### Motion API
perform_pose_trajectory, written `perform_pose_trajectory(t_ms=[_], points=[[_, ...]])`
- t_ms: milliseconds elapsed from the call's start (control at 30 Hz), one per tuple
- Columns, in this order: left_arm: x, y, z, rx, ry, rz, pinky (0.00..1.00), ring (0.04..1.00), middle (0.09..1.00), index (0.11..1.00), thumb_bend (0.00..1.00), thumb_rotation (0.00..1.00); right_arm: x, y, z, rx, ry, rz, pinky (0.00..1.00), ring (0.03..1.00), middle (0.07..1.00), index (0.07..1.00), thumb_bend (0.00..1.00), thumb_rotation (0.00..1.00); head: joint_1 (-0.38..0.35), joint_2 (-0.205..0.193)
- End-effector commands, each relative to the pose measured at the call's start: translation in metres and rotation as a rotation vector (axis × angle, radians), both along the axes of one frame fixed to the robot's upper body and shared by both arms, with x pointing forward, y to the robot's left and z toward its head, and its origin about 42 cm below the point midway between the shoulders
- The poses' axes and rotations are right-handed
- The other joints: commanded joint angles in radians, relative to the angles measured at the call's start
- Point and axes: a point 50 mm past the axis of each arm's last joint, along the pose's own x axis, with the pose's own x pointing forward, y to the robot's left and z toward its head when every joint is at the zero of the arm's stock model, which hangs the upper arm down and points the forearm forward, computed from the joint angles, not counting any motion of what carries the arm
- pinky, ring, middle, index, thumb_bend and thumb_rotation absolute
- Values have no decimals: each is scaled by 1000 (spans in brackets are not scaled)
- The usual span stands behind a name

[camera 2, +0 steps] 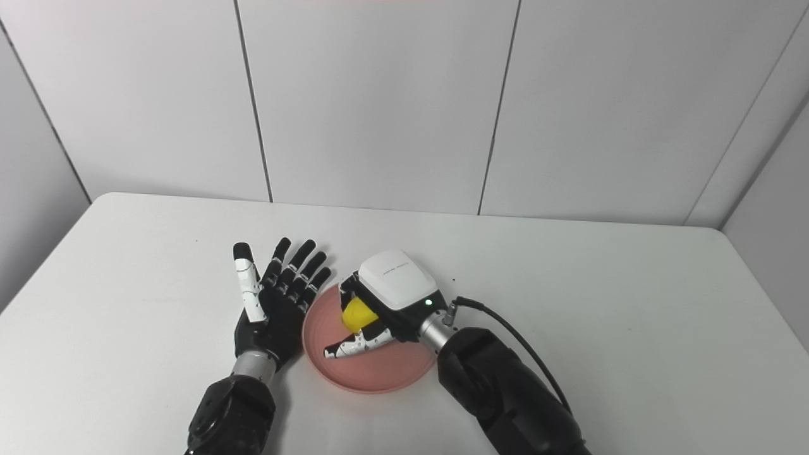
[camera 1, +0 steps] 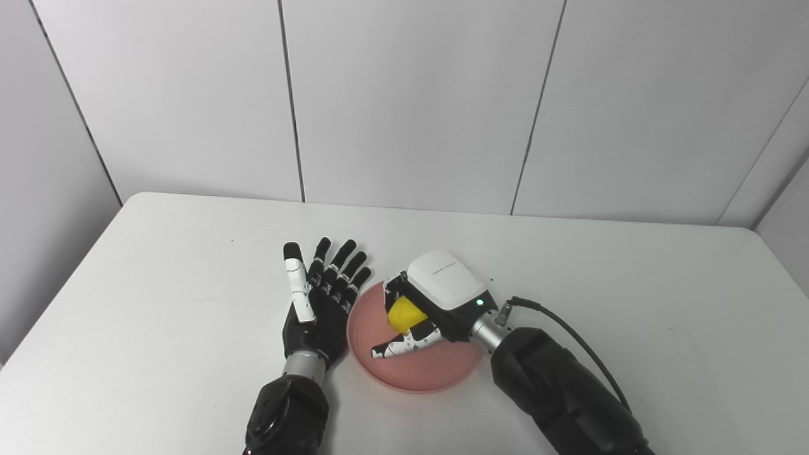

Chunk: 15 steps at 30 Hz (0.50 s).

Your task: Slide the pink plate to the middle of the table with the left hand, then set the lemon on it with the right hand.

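The pink plate (camera 1: 430, 373) lies on the white table, near its front middle. Over the plate hovers my right hand (camera 1: 436, 297), shut on the yellow lemon (camera 1: 404, 314), which shows between its fingers and thumb. Whether the lemon touches the plate I cannot tell. My left hand (camera 1: 319, 297) rests palm up and open just left of the plate, fingers spread and pointing away, its edge close to the plate's left rim.
The white table (camera 1: 158, 284) stretches wide to left and right, with grey wall panels behind. A black cable (camera 1: 569, 335) runs from my right wrist along the forearm. Nothing else stands on the table.
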Motion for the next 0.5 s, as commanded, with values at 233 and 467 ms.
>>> perform_pose_trajectory(t_ms=[233,467], points=[[-18,-13,-35,-8,183,-1,887,862,874,975,892,881,4,-2,13,83,-76,33,298,365,437,458,587,862,1,5],[-19,-13,-36,-14,190,1,874,851,862,979,890,883,5,-4,13,61,-102,26,352,414,478,488,589,952,0,7]])
